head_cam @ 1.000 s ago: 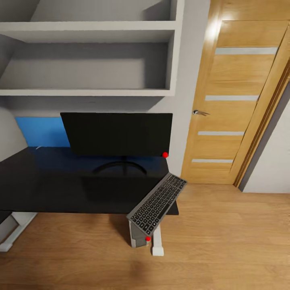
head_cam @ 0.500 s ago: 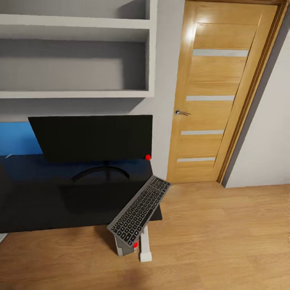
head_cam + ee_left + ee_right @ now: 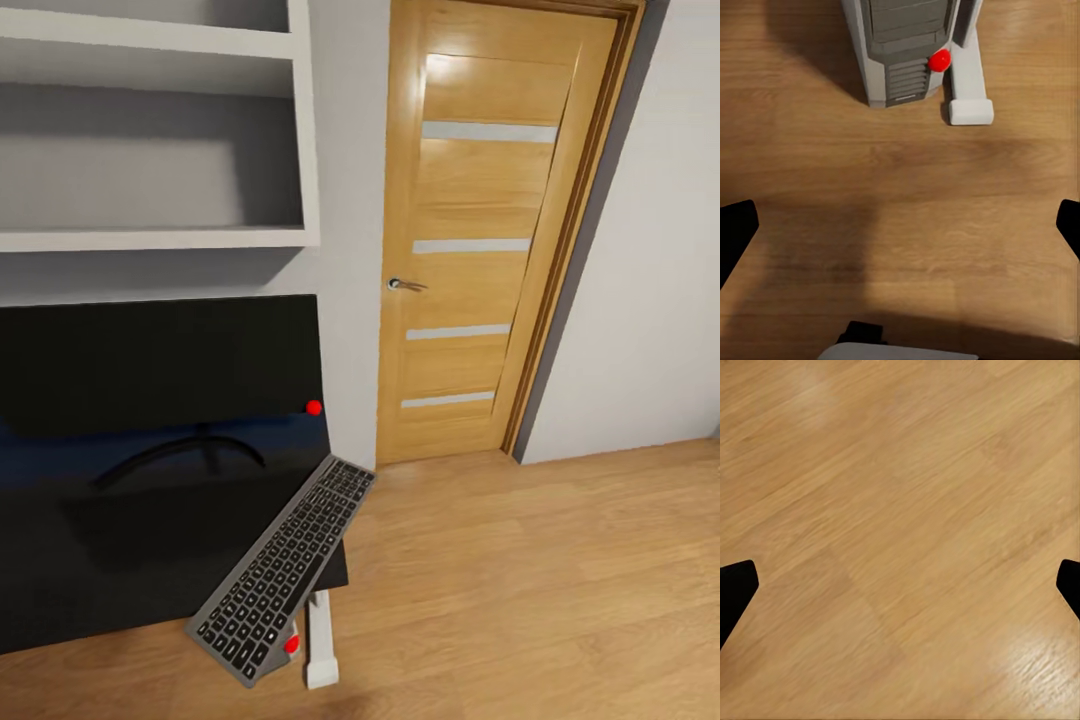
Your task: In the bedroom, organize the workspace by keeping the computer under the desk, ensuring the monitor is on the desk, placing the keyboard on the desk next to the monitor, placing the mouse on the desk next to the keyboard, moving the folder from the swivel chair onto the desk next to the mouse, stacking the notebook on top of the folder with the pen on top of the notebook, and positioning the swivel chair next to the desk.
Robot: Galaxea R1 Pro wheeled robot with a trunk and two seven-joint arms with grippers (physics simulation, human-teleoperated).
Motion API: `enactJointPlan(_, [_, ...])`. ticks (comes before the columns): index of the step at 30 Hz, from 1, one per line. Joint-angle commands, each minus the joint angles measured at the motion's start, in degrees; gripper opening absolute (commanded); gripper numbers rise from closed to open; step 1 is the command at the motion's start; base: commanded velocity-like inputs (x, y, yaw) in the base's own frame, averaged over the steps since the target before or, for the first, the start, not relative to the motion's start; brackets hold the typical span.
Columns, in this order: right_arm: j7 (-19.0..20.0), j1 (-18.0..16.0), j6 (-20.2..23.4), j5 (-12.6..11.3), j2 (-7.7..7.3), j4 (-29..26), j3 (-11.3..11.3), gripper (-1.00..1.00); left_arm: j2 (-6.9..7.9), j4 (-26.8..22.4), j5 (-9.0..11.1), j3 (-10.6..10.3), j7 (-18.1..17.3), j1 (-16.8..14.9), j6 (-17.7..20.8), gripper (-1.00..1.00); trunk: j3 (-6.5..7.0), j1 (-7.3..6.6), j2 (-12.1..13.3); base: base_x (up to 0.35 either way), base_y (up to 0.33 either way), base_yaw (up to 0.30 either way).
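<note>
The black monitor [image 3: 150, 365] stands on the black desk [image 3: 120, 540] at the left of the head view. A grey keyboard [image 3: 280, 570] lies slanted across the desk's right front corner, its near end jutting past the edge. Below it on the floor stands the grey computer tower [image 3: 907, 52], next to the desk's white foot [image 3: 967, 75]. My left gripper [image 3: 900, 232] hangs open over bare wooden floor short of the tower. Above plain floorboards, my right gripper [image 3: 900, 592] is open too, with nothing between its fingers. Mouse, folder, notebook, pen and swivel chair are out of view.
A closed wooden door [image 3: 480, 230] with a metal handle [image 3: 405, 285] stands right of the desk. White wall shelves [image 3: 150, 130] hang above the monitor. Wooden floor [image 3: 520, 580] spreads out to the right, up to a grey-white wall [image 3: 650, 300].
The head camera has swung to the right, so desk, monitor, keyboard and door all sit further left in the picture. The things themselves have not moved.
</note>
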Motion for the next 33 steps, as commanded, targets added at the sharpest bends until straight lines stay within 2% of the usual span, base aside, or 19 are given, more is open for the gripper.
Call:
enactJointPlan(1, [-0.1,0.0,-0.2,-0.4,-0.01,0.0,0.1,1.0,-0.05,-0.1,-0.1,0.1,0.0,0.0,-0.1,1.0,-0.05,0.0,0.0,0.028,-0.025,-0.01])
enactJointPlan(9, [-0.1,0.0,-0.4,-0.4,-0.04,0.0,0.1,1.0,-0.05,-0.1,-0.1,0.1,0.0,0.0,-0.1,1.0,0.07,0.0,0.0,0.006,-0.005,-0.108])
enactJointPlan(33, [0.0,0.0,-2.2,-0.3,0.03,1.3,0.2,1.0,-0.05,-0.1,-0.1,0.2,0.0,0.0,0.0,1.0,0.98,0.0,0.0,0.001,0.0,-0.266])
